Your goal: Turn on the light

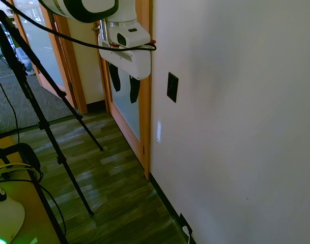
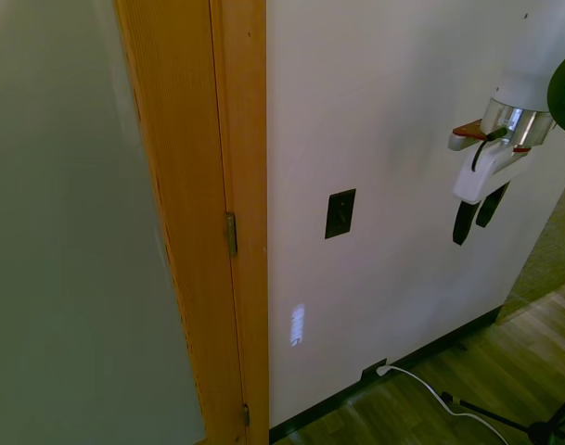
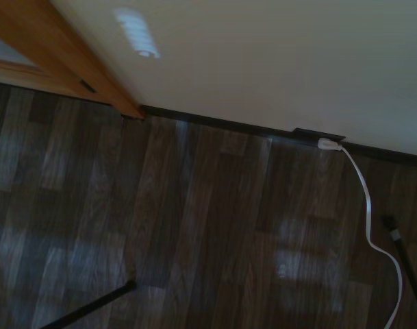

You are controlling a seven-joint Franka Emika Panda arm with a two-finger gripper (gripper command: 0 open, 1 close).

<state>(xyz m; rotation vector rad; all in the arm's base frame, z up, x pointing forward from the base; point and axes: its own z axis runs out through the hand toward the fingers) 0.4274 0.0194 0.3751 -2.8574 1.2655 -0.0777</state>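
Note:
The light switch [image 1: 172, 87] is a small upright black plate on the white wall, just past the wooden door frame; the second exterior view shows the switch [image 2: 340, 213] at mid-height. No lamp is in view. My gripper [image 1: 124, 84] hangs in the air beside the wall with its fingers pointing down, open and holding nothing. It is about level with the switch and apart from it, out in the room; the second exterior view puts the gripper [image 2: 477, 215] well to the right of the plate. The wrist view shows the floor and the lower wall, not the switch.
A wooden door frame [image 2: 217, 185] with frosted glass stands next to the switch. Low on the wall is a black outlet plate [image 3: 320, 135] with a white plug and cord [image 3: 370, 205] trailing over the dark wood floor [image 1: 119, 183].

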